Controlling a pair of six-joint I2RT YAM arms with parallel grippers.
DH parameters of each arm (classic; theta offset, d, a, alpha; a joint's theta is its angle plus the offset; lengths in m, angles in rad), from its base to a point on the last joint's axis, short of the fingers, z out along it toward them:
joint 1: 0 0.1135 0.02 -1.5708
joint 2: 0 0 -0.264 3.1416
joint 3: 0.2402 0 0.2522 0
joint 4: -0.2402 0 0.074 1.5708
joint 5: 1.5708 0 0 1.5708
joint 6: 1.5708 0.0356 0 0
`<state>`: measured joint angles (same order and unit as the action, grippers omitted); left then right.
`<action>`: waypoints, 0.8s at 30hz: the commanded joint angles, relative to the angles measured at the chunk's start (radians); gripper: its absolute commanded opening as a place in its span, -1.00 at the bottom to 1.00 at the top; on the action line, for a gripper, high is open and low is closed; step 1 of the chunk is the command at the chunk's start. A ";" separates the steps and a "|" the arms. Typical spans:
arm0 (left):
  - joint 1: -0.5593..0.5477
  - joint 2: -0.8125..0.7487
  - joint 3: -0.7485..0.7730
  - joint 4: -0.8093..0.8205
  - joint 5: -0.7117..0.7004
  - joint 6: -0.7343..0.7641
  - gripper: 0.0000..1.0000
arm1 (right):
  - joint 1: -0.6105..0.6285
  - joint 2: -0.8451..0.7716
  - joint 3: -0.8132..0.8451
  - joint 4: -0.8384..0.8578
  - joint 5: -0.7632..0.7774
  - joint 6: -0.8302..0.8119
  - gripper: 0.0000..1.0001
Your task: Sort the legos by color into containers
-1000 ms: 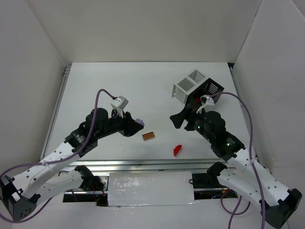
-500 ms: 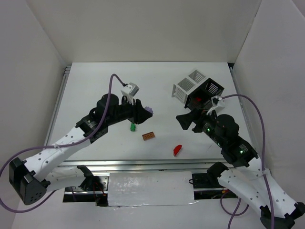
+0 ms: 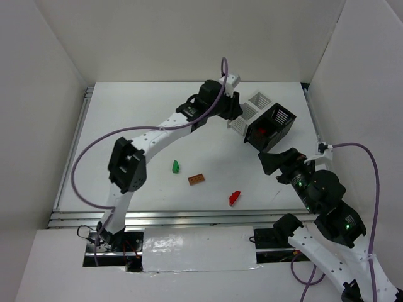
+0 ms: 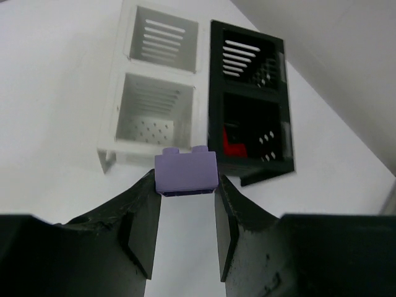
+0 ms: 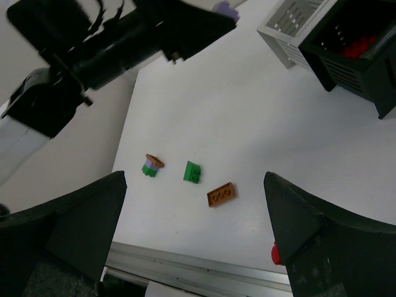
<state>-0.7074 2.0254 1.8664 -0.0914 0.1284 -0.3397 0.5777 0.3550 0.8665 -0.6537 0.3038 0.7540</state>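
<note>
Two arms stand at the near edge, the left arm (image 3: 151,137) and the right arm (image 3: 322,196). There are two slatted boxes, one white box (image 3: 255,104) and one black box (image 3: 278,119), each split into two compartments, four in all. Five pieces show outside the boxes: one purple brick (image 4: 185,173) off the surface (image 3: 126,113) and four on it, namely one green brick (image 5: 193,172), one flat orange-brown brick (image 5: 221,194), one red brick (image 3: 234,198) and one tiny three-coloured stack (image 5: 150,166). The red bricks in the black box (image 4: 234,145) number at least one; more cannot be told.
</note>
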 commanded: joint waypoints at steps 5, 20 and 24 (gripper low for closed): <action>0.000 0.329 0.433 -0.035 0.013 0.038 -0.79 | -0.001 -0.016 -0.015 -0.055 -0.037 -0.001 0.99; 0.000 0.403 0.433 0.082 0.010 0.002 0.99 | 0.001 -0.024 -0.024 -0.069 -0.078 -0.056 0.99; 0.005 0.395 0.444 0.104 0.013 -0.007 0.99 | 0.001 -0.013 -0.034 -0.067 -0.068 -0.053 0.99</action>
<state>-0.7071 2.4092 2.2845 -0.0563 0.1322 -0.3424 0.5777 0.3298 0.8249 -0.7200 0.2283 0.7170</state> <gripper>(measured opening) 0.993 0.994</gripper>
